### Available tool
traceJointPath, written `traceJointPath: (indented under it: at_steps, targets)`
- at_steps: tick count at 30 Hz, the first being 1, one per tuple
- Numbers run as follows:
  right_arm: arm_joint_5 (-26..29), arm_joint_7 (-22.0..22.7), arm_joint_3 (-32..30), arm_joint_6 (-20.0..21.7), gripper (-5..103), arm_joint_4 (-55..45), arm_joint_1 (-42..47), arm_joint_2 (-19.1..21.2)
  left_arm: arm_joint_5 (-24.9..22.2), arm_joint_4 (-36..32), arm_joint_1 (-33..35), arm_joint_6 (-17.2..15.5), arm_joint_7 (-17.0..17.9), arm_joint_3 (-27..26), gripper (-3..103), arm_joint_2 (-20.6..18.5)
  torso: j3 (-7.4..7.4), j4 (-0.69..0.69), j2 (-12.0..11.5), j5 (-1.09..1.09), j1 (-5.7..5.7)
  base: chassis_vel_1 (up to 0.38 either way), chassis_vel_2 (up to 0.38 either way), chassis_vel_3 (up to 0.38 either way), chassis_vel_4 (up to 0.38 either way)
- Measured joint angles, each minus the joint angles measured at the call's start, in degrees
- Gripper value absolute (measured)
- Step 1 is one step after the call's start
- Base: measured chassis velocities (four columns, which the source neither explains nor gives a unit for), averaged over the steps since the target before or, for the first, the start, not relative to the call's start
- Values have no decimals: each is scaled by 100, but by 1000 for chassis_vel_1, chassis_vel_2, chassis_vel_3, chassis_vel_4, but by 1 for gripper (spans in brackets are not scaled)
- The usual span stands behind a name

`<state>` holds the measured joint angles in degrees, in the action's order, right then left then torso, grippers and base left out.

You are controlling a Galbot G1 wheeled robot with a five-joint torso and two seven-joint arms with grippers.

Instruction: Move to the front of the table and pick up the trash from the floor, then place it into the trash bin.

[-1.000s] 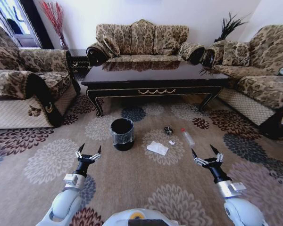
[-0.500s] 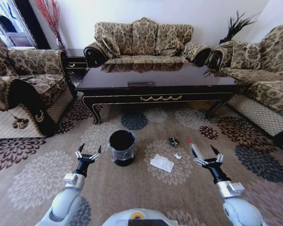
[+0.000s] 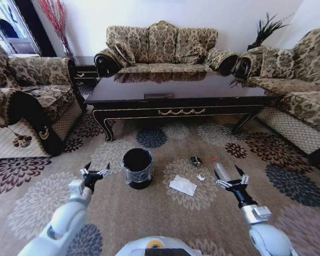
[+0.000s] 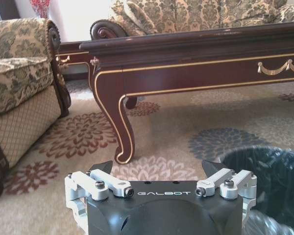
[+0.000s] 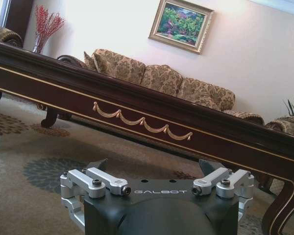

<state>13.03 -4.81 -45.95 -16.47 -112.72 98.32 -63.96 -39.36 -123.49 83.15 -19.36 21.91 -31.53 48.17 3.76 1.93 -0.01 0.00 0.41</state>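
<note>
The trash lies on the carpet [image 3: 37, 208] in front of the table [image 3: 176, 92], to the right of the bin [image 3: 137, 167]. The tube [image 3: 221, 170] sits just ahead of the right gripper [image 3: 229, 179], its long axis running away from the robot with the red cap at the far end. The tissue [image 3: 183, 185], a tiny white scrap [image 3: 201, 177] and the dark wrapper [image 3: 195, 160] lie between the bin and that gripper. The right arm is nearer to all of them. The left gripper [image 3: 95, 171] hangs just left of the bin. Both sets of jaws are spread wide and hold nothing.
</note>
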Motion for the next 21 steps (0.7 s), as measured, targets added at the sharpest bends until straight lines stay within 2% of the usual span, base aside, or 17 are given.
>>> traceJointPath:
  at_steps: [1,3,4,6,7,10,12,14,15,16,19,20,21]
  targets:
    - [0,0,0,0,100,0,0,0,0,0,0,0,0,0,100,0,0,0,0,0,0,0,0,0,0]
    - [-11,0,37,0,100,16,-12,8,-397,3,-267,-125,68,113,100,-198,0,3,0,0,0,0,0,0,0]
    - [-11,0,37,0,100,16,-12,8,-397,3,-267,-125,68,113,100,-198,0,3,0,0,0,0,0,0,0]
    - [-13,2,52,5,100,17,-10,16,-726,109,-805,-275,150,432,100,-433,0,3,0,0,0,0,0,0,0]
    - [-13,2,52,5,100,17,-10,16,-726,109,-805,-275,150,432,100,-433,0,3,0,0,0,0,0,0,0]
    - [-32,9,42,10,100,8,20,5,-1139,336,-1512,-592,285,919,100,-614,1,2,1,0,0,0,0,0,0]
    - [-42,10,34,10,100,-2,36,-16,-1302,420,-1718,-682,341,1065,100,-631,1,3,0,0,0,0,0,0,0]
    - [-71,10,15,10,100,-19,77,-67,-1871,608,-2224,-974,538,1400,103,-639,1,2,1,-1,0,0,0,0,0]
    - [-84,9,3,8,100,-21,94,-87,-2190,675,-2413,-1090,637,1520,100,-634,1,3,1,0,0,0,0,0,0]
    - [-84,9,3,8,100,-21,94,-87,-2190,675,-2413,-1090,637,1520,100,-634,1,3,1,0,0,0,0,0,0]
    - [-109,1,-50,0,100,-21,136,-154,-3283,869,-3054,-1504,1009,1927,93,-567,1,3,0,0,0,0,0,0,0]
    - [-109,1,-50,0,100,-21,136,-154,-3283,869,-3054,-1504,1009,1927,93,-567,1,3,0,0,0,0,0,0,0]
    - [-109,0,-64,-1,100,-21,143,-165,-3592,915,-3221,-1606,1147,2030,93,-555,1,2,0,1,0,0,0,0,0]
